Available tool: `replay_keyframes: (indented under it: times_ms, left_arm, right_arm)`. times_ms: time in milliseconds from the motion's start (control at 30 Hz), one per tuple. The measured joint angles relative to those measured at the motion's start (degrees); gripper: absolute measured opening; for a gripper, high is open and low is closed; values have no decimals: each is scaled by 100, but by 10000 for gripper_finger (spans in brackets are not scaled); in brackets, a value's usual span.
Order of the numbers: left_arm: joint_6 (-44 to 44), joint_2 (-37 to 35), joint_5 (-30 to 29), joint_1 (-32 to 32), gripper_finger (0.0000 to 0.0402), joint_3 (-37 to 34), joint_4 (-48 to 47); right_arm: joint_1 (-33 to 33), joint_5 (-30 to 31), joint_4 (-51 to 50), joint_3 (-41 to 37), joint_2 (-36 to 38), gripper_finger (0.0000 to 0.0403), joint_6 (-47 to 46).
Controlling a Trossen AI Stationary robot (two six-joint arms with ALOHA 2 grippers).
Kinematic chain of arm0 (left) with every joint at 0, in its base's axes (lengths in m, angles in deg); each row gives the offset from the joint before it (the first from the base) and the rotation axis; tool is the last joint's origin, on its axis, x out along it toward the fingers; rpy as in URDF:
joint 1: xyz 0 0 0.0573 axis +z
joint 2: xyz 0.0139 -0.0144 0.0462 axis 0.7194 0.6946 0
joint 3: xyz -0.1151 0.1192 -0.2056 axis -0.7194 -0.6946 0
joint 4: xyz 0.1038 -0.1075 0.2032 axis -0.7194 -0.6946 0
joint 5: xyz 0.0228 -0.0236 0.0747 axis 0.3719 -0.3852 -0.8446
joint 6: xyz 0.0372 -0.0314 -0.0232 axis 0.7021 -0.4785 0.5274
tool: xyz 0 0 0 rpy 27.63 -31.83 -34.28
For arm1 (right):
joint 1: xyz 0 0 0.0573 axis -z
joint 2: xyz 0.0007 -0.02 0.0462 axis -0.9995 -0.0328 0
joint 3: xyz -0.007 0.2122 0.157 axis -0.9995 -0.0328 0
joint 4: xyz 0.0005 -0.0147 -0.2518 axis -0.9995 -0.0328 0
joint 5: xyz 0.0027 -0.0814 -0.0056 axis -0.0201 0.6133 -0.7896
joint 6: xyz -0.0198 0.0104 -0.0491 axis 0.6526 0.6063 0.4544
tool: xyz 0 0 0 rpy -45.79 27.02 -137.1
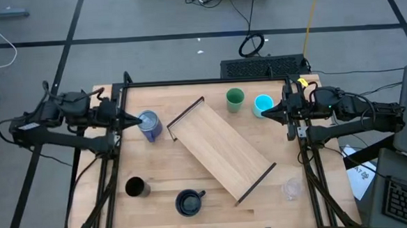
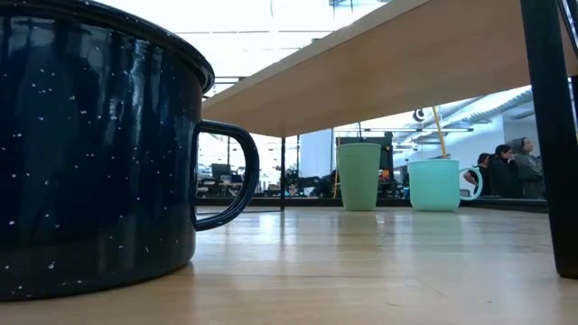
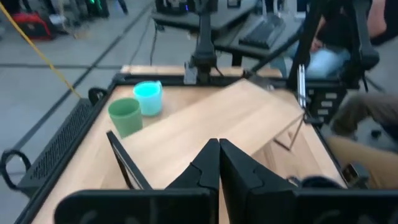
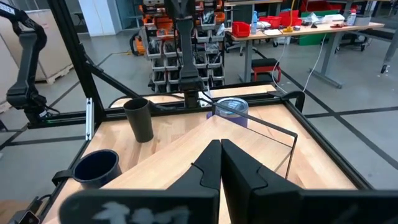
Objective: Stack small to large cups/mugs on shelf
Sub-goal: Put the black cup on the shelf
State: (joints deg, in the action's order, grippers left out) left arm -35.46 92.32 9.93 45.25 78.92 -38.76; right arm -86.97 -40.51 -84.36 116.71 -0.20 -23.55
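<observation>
The light-wood shelf (image 1: 223, 151) stands on its dark end brackets, slanting across the table's middle. Far of it stand the green cup (image 1: 235, 100) and the cyan mug (image 1: 262, 105). The bluish-purple tumbler (image 1: 149, 125) stands by the shelf's far-left end. Along the near edge are the black cup (image 1: 135, 187), the navy mug (image 1: 188, 202) and a clear glass cup (image 1: 291, 188). My left gripper (image 3: 219, 144) is shut and empty, raised at the left edge beside the tumbler. My right gripper (image 4: 221, 144) is shut and empty, raised at the right edge near the cyan mug.
Dark frame posts run along the table's left and right edges under both arms. A black box with a mesh top lies just past the far edge. People (image 2: 506, 167) sit in the room beyond. Bare tabletop (image 1: 154, 165) shows left of the shelf.
</observation>
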Motion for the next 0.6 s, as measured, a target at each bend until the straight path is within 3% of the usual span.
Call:
replay_keyframes:
  times_ms: [400,600]
  left_arm:
    - [240,1066,-48,-338,73,1604,-1471]
    - [147,1424,-50,-649,79,1827,-2212]
  right_arm:
    - [0,0,2,0,0,0,2]
    - [0,2,4,0,0,0,2]
